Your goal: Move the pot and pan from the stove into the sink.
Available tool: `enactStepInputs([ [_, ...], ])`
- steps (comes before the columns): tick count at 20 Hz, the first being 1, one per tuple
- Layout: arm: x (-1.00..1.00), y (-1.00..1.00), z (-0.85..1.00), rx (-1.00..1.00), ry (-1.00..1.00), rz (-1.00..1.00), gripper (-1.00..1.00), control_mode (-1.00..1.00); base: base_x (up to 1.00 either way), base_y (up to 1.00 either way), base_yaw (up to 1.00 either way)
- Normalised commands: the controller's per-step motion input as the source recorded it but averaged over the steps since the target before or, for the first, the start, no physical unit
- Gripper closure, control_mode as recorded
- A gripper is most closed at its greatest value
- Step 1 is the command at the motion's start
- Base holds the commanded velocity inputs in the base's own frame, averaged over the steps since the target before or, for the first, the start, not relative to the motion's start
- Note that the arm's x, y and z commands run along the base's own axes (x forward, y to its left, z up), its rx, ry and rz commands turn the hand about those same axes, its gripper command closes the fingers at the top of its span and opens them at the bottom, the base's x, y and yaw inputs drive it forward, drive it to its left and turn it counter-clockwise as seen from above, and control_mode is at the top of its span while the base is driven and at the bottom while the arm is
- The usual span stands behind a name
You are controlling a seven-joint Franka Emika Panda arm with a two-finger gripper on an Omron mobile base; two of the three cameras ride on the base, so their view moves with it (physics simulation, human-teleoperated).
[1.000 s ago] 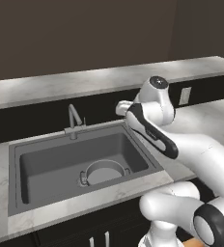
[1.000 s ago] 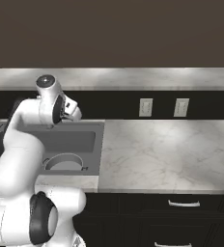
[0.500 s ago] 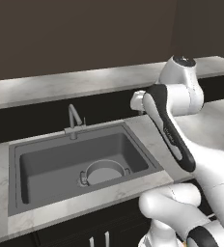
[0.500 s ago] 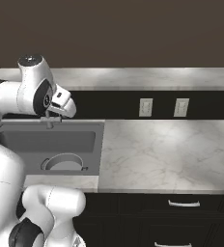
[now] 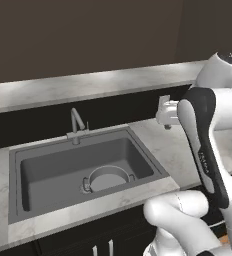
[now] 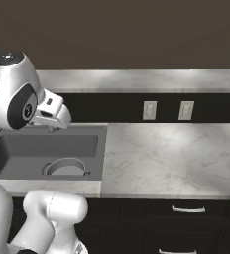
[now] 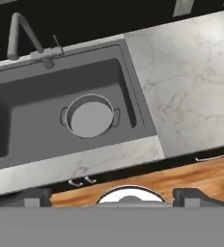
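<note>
The pot [image 7: 91, 116] sits upright in the sink [image 7: 32, 96], right of the basin's middle and near its front wall, with a short stub handle on either side. It also shows as the pot [image 5: 107, 178] and the pot [image 6: 65, 167] in the two base views. My gripper [image 7: 114, 197] hangs high above the front of the sink, looking down on it, open, with nothing between its fingers. From the left base camera, the gripper [image 5: 168, 124] is above the sink's right rim. The pan and the stove are out of view.
A slim curved faucet [image 7: 24, 36] stands behind the basin. Marble counter [image 6: 171, 158] runs to the right of the sink, under two wall outlets [image 6: 149, 110]. Dark cabinets with drawer handles [image 6: 189, 209] lie below, and a wooden floor [image 7: 191, 173] beneath them.
The arm has risen and swung to the right, carrying the open hand from over the sink's back right toward its right rim. The pot has not moved.
</note>
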Motion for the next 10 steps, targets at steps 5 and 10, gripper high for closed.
enactStepInputs([
  [5,-0.52,-0.40,-0.62,-0.13,-0.04,0.21,-1.00,-1.00,0.00,0.00,0.00],
  [10,-0.03,-0.21,-0.52,-0.09,-0.30,0.19,-1.00,-1.00,0.00,0.00,0.00],
])
